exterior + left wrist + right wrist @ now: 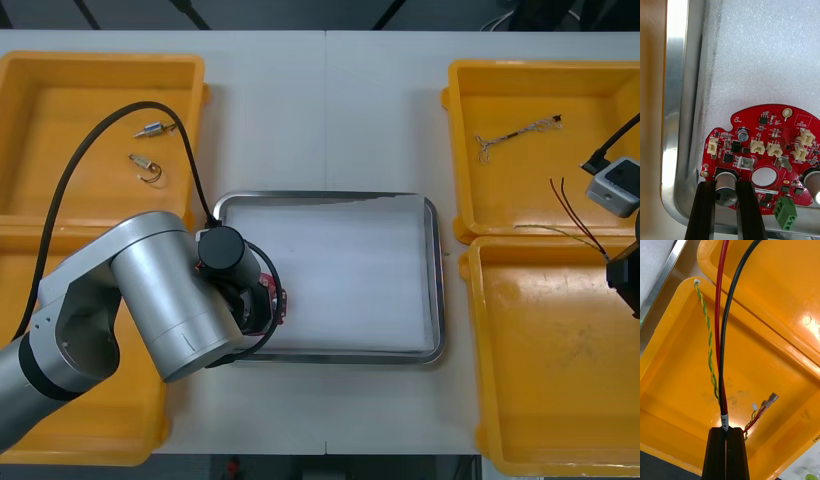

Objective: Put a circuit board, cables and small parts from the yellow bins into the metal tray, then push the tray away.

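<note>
The left arm [150, 300] is seen from above over the near-left corner of the tray [432, 270], where it covers almost all of the board [279, 300]; only a red sliver is visible beside the wrist. In the left wrist view the board [763, 157] is shown lying flat on the tray's white lining, close to the rim [681, 112]. The left jaws are held apart by a silver cylinder [725, 185] at the board's edge, which is pinched between them. The board's far side is cut off by the picture's edge.

The right arm [625, 275] is cut off at the counter's right edge, above the seam between the two right bins [560, 380], with thin cables [578, 218] trailing from it. In the right wrist view the right jaws are pressed together on the cables [720, 333]: one red, one black and one twisted green and yellow, hanging over a bin [677, 390]. Whether the twisted one is gripped cannot be made out.

Another cable [515, 133] is seen in the far right bin, and two small metal parts [150, 130] in the far left bin [60, 100].
</note>
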Controlling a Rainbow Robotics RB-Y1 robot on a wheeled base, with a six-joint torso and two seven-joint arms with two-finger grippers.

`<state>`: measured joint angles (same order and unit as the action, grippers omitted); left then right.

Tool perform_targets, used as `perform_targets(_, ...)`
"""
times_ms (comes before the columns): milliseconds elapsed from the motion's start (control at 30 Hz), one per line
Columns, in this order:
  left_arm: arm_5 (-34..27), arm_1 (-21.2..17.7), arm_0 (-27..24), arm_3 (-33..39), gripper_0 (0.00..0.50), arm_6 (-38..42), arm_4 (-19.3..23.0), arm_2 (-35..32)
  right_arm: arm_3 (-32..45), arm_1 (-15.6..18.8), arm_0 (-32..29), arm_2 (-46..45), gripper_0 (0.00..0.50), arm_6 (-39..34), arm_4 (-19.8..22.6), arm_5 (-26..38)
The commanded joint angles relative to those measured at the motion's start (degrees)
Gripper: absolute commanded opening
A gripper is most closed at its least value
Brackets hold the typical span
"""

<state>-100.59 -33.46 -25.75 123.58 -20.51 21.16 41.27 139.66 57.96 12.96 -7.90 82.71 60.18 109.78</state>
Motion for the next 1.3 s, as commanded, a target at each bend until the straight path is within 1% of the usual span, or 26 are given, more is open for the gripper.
perform_targets(33, 1.9, 1.7, -2.1, -0.4, 0.0, 4.0, -0.5, 1.6, 1.5, 2.2, 1.3, 0.4, 0.0, -0.5, -0.4, 0.2)
perform_targets(133, 3.7, 2.0, -2.1, -1.8, 0.0, 4.1, -1.6, 2.3, 1.5, 2.2, 1.3, 0.4, 0.0, -0.5, -0.4, 0.2)
perform_targets(467, 3.8, 2.4, -2.0, -2.7, 0.005, 3.9, -2.3, 2.3, 1.5, 2.2, 1.3, 0.4, 0.0, -0.5, -0.4, 0.2)
perform_targets(500, 4.1, 2.4, -2.1, -2.7, 0.029, 3.9, -2.3, 2.4, 1.5, 2.2, 1.3, 0.4, 0.0, -0.5, -0.4, 0.2)
perform_targets(533, 4.3, 2.4, -2.1, -2.7, 0.07, 3.8, -2.3, 2.4, 1.5, 2.2, 1.3, 0.4, 0.0, -0.5, -0.4, 0.2)
perform_targets(567, 4.4, 2.4, -2.1, -2.7, 0.095, 3.9, -2.4, 2.4, 1.5, 2.2, 1.3, 0.4, 0.0, -0.5, -0.4, 0.2)
perform_targets(600, 4.4, 2.4, -2.1, -2.7, 0.15, 3.8, -2.4, 2.3, 1.5, 2.2, 1.3, 0.4, 0.0, -0.5, -0.4, 0.2)
perform_targets(633, 4.5, 2.3, -2.1, -2.7, 0.187, 3.8, -2.5, 2.3, 1.5, 2.2, 1.3, 0.4, 0.0, -0.5, -0.4, 0.2)
perform_targets(667, 4.6, 2.3, -2.1, -2.7, 0.206, 3.7, -2.5, 2.3, 1.5, 2.2, 1.3, 0.4, 0.0, -0.5, -0.4, 0.2)
perform_targets(733, 4.7, 2.0, -2.1, -2.6, 0.269, 3.8, -2.5, 2.3, 1.5, 2.2, 1.3, 0.4, 0.0, -0.5, -0.4, 0.2)
perform_targets(767, 4.7, 1.9, -2.2, -2.6, 0.29, 3.8, -2.5, 2.4, 1.5, 2.2, 1.3, 0.4, 0.0, -0.5, -0.4, 0.2)
perform_targets(800, 4.6, 1.7, -2.2, -2.5, 0.337, 3.7, -2.5, 2.4, 1.5, 2.2, 1.3, 0.4, 0.0, -0.5, -0.4, 0.2)
perform_targets(833, 4.6, 1.6, -2.4, -2.2, 0.373, 3.9, -2.5, 2.4, 1.5, 2.2, 1.3, 0.4, 0.0, -0.5, -0.4, 0.2)
perform_targets(933, 4.2, 1.0, -3.0, -1.0, 0.423, 4.1, -2.2, 2.3, 1.5, 2.2, 1.3, 0.4, 0.0, -0.5, -0.4, 0.2)
perform_targets(1033, 3.1, -0.2, -3.7, 1.2, 0.448, 4.3, -0.4, 1.5, 1.5, 2.2, 1.3, 0.4, 0.0, -0.5, -0.4, 0.2)
perform_targets(1100, 2.0, -1.3, -4.1, 3.3, 0.456, 4.3, 1.6, 0.5, 1.5, 2.2, 1.3, 0.4, 0.0, -0.5, -0.4, 0.2)
perform_targets(1167, 0.3, -3.1, -5.0, 6.2, 0.46, 4.2, 5.0, -1.5, 1.5, 2.2, 1.3, 0.4, 0.0, -0.5, -0.4, 0.2)
perform_targets(1200, -0.2, -3.6, -5.4, 7.0, 0.463, 4.2, 6.1, -2.1, 1.5, 2.2, 1.3, 0.4, 0.0, -0.5, -0.4, 0.2)
perform_targets(1267, -2.1, -5.8, -6.4, 10.0, 0.471, 4.1, 10.1, -4.6, 1.5, 2.2, 1.3, 0.4, 0.0, -0.5, -0.4, 0.2)
perform_targets(1300, -2.5, -6.5, -6.8, 10.6, 0.475, 4.1, 11.3, -5.4, 1.5, 2.2, 1.3, 0.4, 0.0, -0.5, -0.4, 0.2)
